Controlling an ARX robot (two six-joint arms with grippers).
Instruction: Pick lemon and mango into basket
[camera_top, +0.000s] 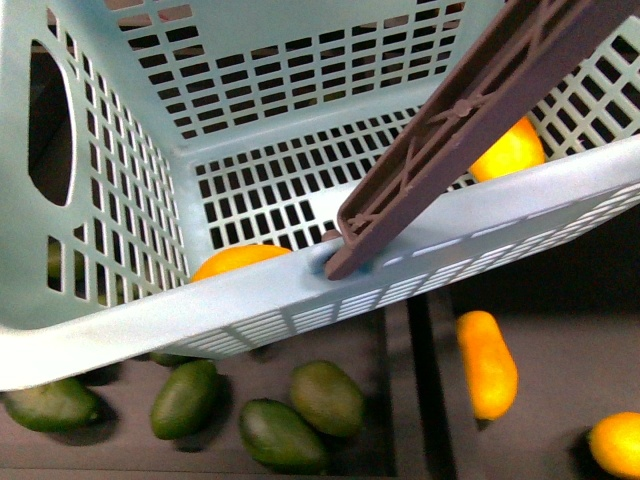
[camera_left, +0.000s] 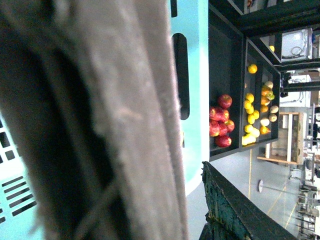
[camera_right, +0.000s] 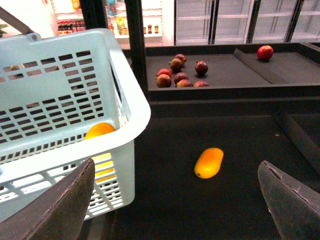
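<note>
Fruit of a yellow-orange colour is sitting inside the basket: in the front view, one piece is peeking over the near rim at lower centre, and another is showing beside the brown handle at upper right. Whether either one is the lemon cannot be told. The teal basket is filling most of that view, tilted, with its slotted walls and an oval cut-out at the left edge.

Below the basket at lower right, the mango is lying on the dark shelf, apart from the basket. Another yellow-orange fruit is sitting in the bottom right corner. Four dark green oval fruits are lying along the bottom left.

In the right wrist view, the mango is lying at centre on the dark surface, with the basket to its left holding an orange fruit. The right gripper is standing wide, holding nothing, with one finger at each lower corner. Red apples are lying on a shelf at the top.

In the left wrist view, a blurred brown handle is filling the left half; the left gripper's jaws cannot be told. More red apples and yellow fruits are lying in trays at right.
</note>
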